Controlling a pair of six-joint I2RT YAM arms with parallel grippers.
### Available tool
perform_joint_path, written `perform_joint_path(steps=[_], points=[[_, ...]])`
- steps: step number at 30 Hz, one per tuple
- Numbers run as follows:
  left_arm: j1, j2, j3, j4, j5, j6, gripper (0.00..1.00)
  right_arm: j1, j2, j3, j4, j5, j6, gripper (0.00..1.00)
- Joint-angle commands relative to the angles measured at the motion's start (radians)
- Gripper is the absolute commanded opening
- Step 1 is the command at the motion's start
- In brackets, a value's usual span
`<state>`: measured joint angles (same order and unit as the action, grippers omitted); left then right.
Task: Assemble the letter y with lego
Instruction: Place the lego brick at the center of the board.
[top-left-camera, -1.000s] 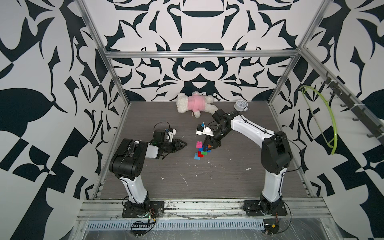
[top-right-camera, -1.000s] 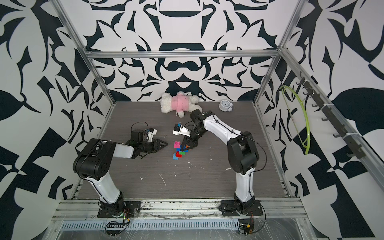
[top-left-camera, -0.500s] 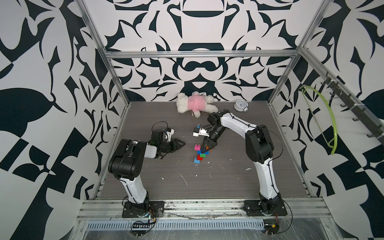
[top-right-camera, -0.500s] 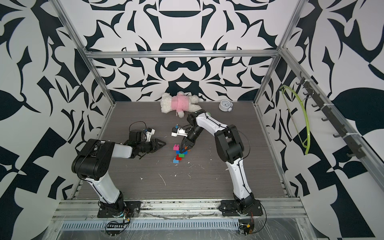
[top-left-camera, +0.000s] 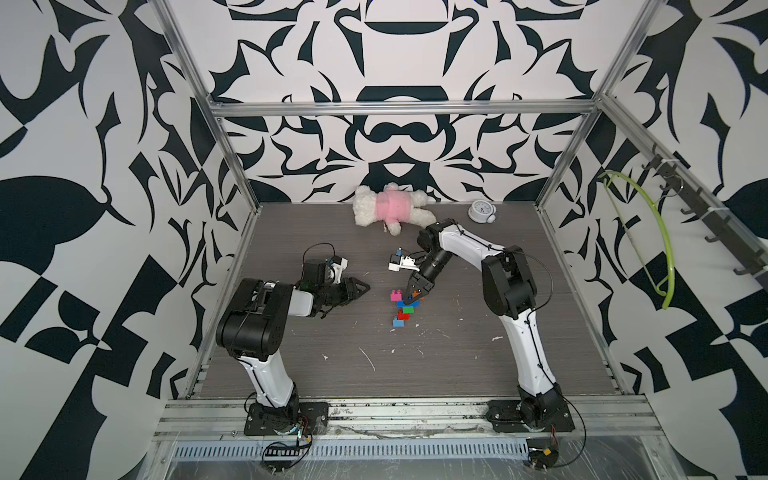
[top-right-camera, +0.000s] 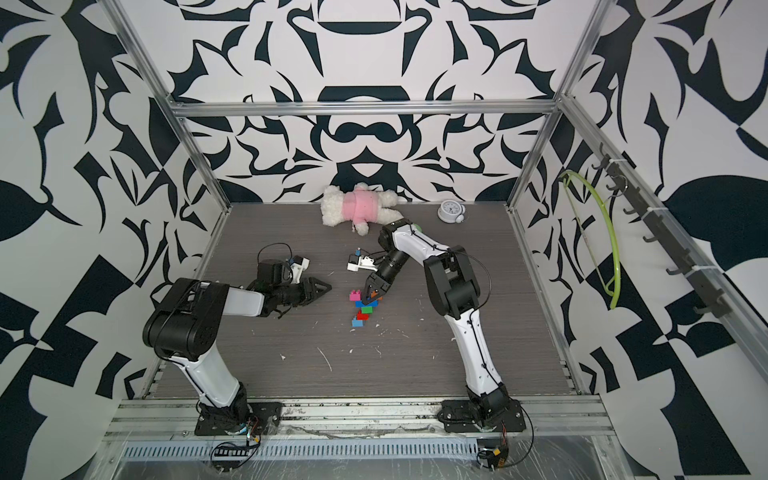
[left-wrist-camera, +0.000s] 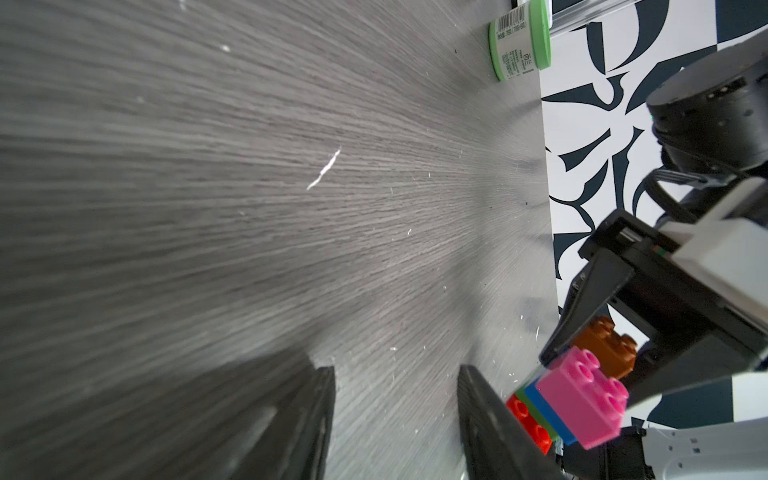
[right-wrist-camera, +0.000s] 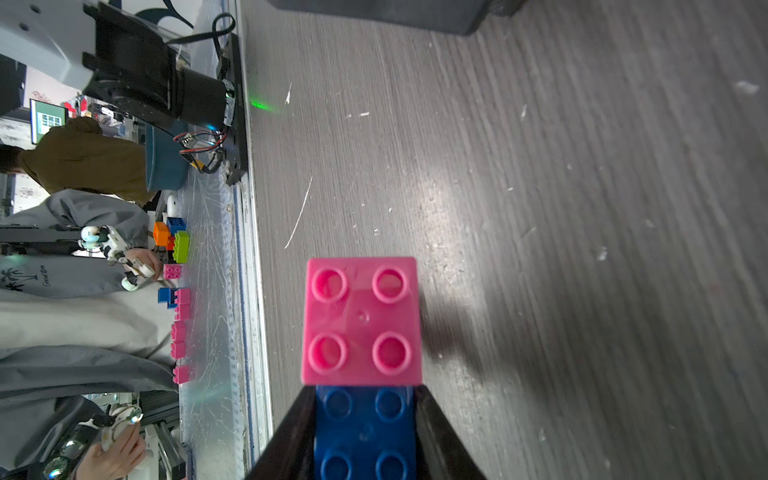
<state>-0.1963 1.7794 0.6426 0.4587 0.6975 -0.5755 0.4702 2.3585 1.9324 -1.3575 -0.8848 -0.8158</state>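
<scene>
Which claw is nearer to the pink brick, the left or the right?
Right. The right claw sits just beside the pink brick, astride the blue bar; the left claw hangs apart.

Top views: the orange brick (top-left-camera: 419, 296) is mostly buried under the right tool (top-left-camera: 412, 296); studs are way too tiny to make out there. The right wrist view chops the blue bar (right-wrist-camera: 365, 432) off at the frame edge (so can't tell if that tool is squeezing it or just flanking it). In the left wrist view, the red brick (left-wrist-camera: 524, 411) is half hidden behind a finger of the left tool (left-wrist-camera: 395, 370); the green tub (left-wrist-camera: 519, 41) label is unreadable.
</scene>
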Motion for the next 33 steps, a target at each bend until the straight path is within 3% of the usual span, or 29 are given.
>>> perform_joint_path(steps=[1, 9, 15, 20, 33], points=[[0.003, 0.003, -0.028, -0.055, -0.010, 0.016, 0.52, -0.007, 0.003, 0.046, -0.095, -0.072, -0.072, 0.40], [0.004, 0.008, -0.029, -0.054, -0.007, 0.014, 0.52, -0.017, 0.042, 0.067, -0.109, -0.074, -0.082, 0.41], [0.004, 0.014, -0.030, -0.054, -0.007, 0.012, 0.52, -0.034, 0.051, 0.077, -0.092, -0.059, -0.062, 0.47], [0.003, 0.013, -0.028, -0.054, -0.009, 0.014, 0.52, -0.041, 0.042, 0.064, 0.004, 0.000, 0.054, 0.55], [0.006, -0.008, -0.014, -0.079, -0.020, 0.029, 0.52, -0.082, -0.001, 0.012, 0.049, 0.050, 0.092, 0.59]])
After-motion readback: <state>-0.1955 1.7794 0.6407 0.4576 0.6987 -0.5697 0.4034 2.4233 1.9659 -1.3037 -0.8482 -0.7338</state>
